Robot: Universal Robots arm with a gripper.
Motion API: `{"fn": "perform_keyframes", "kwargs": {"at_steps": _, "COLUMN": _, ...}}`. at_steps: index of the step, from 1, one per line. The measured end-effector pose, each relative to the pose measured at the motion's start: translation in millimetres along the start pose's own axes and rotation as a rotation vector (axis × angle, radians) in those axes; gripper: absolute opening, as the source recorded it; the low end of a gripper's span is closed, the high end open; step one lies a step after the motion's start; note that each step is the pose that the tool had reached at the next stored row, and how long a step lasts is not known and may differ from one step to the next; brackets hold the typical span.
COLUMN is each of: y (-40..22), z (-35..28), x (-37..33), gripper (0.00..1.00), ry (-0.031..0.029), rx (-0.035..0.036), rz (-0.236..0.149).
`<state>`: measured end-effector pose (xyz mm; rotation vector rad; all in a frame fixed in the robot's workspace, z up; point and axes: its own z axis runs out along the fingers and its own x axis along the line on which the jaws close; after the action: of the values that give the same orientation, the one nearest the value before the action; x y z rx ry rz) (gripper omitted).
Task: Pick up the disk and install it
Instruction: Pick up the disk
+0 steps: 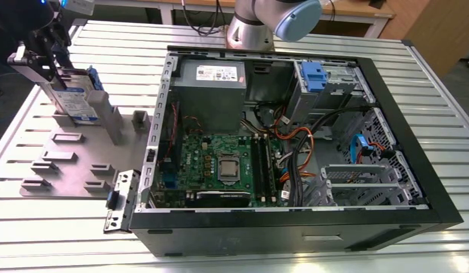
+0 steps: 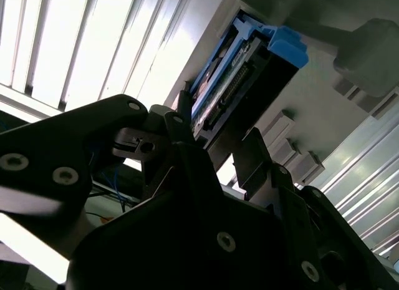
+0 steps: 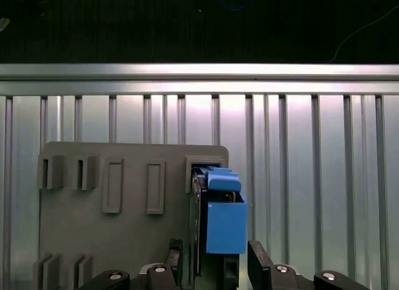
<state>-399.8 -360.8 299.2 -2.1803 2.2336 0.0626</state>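
The disk (image 1: 73,99), a silver drive with a blue-and-white label in a blue caddy frame, stands on edge and slightly tilted over the grey fixture plate (image 1: 75,153) at the exterior view's left. My gripper (image 1: 60,74) comes down on its upper end. Both wrist views show the disk (image 3: 223,221) (image 2: 243,72) edge-on between the two black fingers (image 3: 259,262), which stand at its sides. The gripper (image 3: 215,259) (image 2: 218,134) is open around it. The disk's far end sits over a slot (image 3: 206,164) in the plate.
The open computer case (image 1: 416,170) lies on the slatted metal table (image 1: 432,74) at the exterior view's right. Inside are a grey power supply (image 1: 212,77), a blue-handled caddy (image 1: 314,77), the motherboard (image 1: 219,165) and loose cables (image 1: 295,142). Raised holders (image 1: 98,170) stud the plate.
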Motion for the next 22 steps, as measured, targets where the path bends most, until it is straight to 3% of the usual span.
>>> {"fn": "perform_keyframes", "kwargs": {"at_steps": 12, "y": 0.0, "z": 0.0, "x": -0.1, "gripper": 0.52, "ry": 0.0001, "rx": -0.0002, "rz": 0.000}}
{"fn": "perform_keyframes", "kwargs": {"at_steps": 13, "y": 0.0, "z": 0.0, "x": -0.1, "gripper": 0.45, "ry": 0.0001, "rx": -0.0002, "rz": 0.000}}
{"fn": "perform_keyframes", "kwargs": {"at_steps": 22, "y": -0.2, "z": -2.6, "x": -0.3, "gripper": 0.45, "ry": 0.0000, "rx": 0.0000, "rz": 0.000}}
